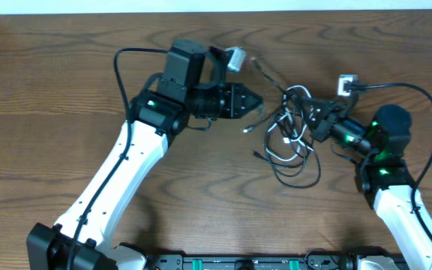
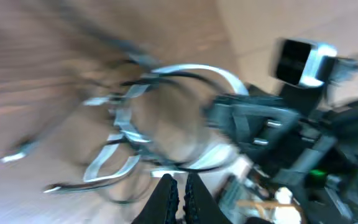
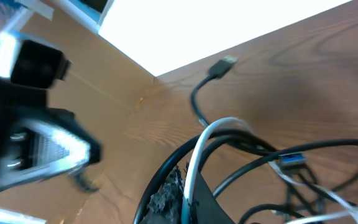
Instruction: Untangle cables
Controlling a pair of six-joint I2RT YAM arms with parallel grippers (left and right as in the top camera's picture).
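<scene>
The cables [image 1: 291, 131] lie in a tangle of thin black and white cords right of the table's middle. My right gripper [image 1: 317, 120] reaches into the tangle from the right. In the right wrist view it [image 3: 182, 182] is shut on the white cable [image 3: 202, 142], with a black cord running along its left finger. My left gripper [image 1: 258, 100] points right at the tangle's left edge, jaws shut with nothing between them. Its wrist view is blurred and shows the left gripper [image 2: 180, 184] just short of white loops [image 2: 185, 68].
A white camera block [image 1: 345, 84] sits on the right arm's wrist. A black cord with a USB plug [image 3: 224, 64] runs toward the table's far edge. A blue-tipped plug [image 3: 291, 160] sits among the cords. Bare wood lies on the left and front.
</scene>
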